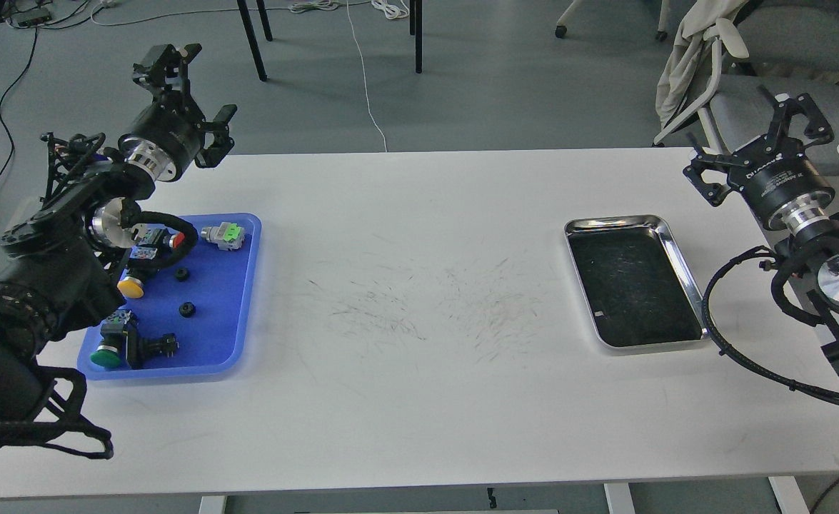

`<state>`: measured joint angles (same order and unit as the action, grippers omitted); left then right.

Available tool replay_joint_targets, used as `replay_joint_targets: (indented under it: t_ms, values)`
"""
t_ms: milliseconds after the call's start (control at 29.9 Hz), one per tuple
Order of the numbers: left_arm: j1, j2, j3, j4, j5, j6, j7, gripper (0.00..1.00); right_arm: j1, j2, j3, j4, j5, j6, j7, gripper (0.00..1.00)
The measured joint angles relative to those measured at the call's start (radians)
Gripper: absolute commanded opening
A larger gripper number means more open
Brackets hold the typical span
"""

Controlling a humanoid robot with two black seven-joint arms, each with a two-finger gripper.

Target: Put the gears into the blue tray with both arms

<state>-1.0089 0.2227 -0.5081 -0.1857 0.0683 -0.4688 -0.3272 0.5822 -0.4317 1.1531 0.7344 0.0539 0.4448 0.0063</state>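
Two small black gears (182, 274) (188, 309) lie inside the blue tray (223, 325) at the table's left end, apart from each other. My left gripper (196, 94) is raised beyond the table's back left edge, behind the tray. It is open and nothing is between its fingers. My right gripper (746, 140) hovers open and empty over the table's back right corner, behind the steel tray. Part of my left arm covers the blue tray's left side.
The blue tray also holds yellow (131, 287), red (178, 242) and green (107, 357) push-buttons and a grey-green switch (224, 234). A shiny steel tray (678, 246) with a dark inside lies at the right. A chair (740, 93) stands behind the right corner.
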Motion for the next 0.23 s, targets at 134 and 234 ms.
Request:
replay_joint_targets:
  t_ms: [134, 234]
  values:
    - [0.000, -0.001, 0.001, 0.005, -0.037, 0.001, 0.005, 0.98, -0.001, 0.002, -0.001, 0.000, 0.000, 0.000, 0.000, 0.98]
    - [0.001, -0.002, 0.000, 0.006, -0.043, 0.006, 0.003, 0.98, -0.002, 0.002, -0.002, 0.000, 0.000, 0.000, 0.000, 0.98]
